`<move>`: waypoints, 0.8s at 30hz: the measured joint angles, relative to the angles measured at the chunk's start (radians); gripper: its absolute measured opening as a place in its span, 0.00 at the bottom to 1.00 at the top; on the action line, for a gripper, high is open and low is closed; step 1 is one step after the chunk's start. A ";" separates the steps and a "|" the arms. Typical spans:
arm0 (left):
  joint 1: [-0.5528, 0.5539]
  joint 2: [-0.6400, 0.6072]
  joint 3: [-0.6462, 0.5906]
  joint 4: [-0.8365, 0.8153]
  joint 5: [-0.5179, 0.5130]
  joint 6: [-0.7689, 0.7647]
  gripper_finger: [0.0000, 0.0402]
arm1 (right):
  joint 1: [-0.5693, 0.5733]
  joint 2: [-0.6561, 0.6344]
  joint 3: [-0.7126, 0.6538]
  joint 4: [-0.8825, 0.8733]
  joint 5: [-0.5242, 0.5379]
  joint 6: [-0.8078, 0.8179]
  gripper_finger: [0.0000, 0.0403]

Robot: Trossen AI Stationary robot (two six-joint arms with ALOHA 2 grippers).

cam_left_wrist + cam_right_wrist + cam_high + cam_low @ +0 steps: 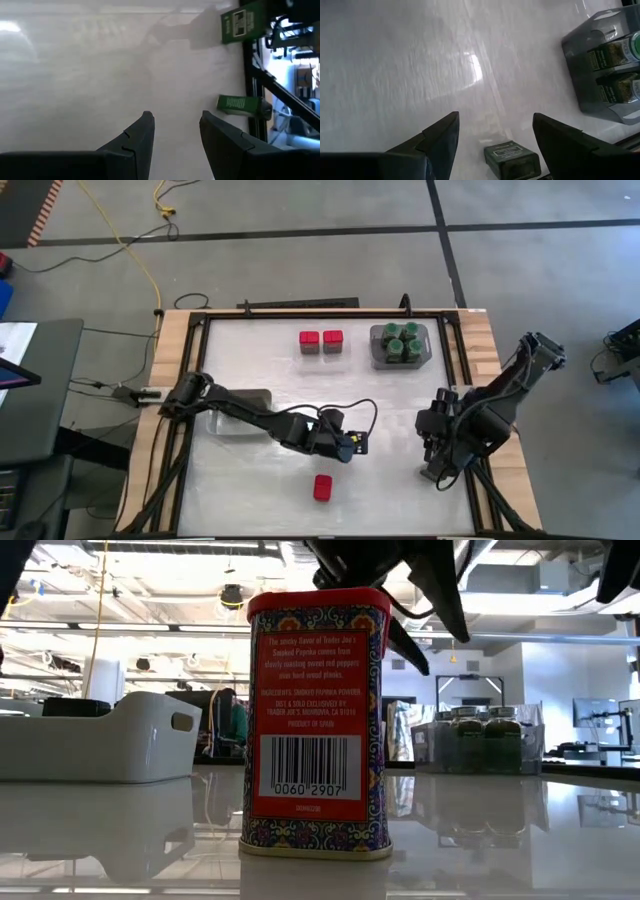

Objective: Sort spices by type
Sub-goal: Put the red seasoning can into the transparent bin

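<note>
Two red paprika tins (pixel 321 340) sit at twelve o'clock, green-lidded jars (pixel 398 342) trayed beside them; one red tin (pixel 322 488) stands alone at six. Left gripper (pixel 343 442) hovers just above-right of it, fingers apart, empty. Right gripper (pixel 437 448) waits at three, fingers apart over a green tin (pixel 512 159). Likely next: left descends, straddles the lone tin.

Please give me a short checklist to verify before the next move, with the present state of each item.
1. Left gripper open and empty: ok.
2. Right gripper open and empty: ok.
3. Lone red tin standing upright near the table's front edge: ok.
4. Red tin grouped with the two red tins at the back: not ok.
5. Green-lidded jars together in the grey tray: ok.
6. Dark tin lying below the right gripper, sorted: not ok.
</note>
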 joint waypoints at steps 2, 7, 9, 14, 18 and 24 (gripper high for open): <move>0.012 0.000 0.000 0.023 0.001 0.048 0.37 | 0.001 0.000 0.000 0.000 0.000 0.000 0.70; 0.039 -0.002 0.000 0.042 0.010 0.110 0.40 | 0.001 0.000 0.000 0.000 0.000 0.011 0.70; 0.047 -0.001 0.000 0.034 0.016 0.125 0.44 | 0.001 0.000 0.000 0.000 0.000 0.011 0.70; 0.055 -0.001 0.000 0.034 0.020 0.162 0.55 | 0.001 0.000 0.000 0.000 0.000 0.012 0.70; 0.057 -0.001 0.000 0.035 0.020 0.178 0.63 | 0.001 0.000 0.000 0.001 0.001 0.012 0.70; 0.057 -0.001 0.000 0.045 0.023 0.146 0.65 | 0.001 0.000 0.000 0.009 0.014 0.012 0.70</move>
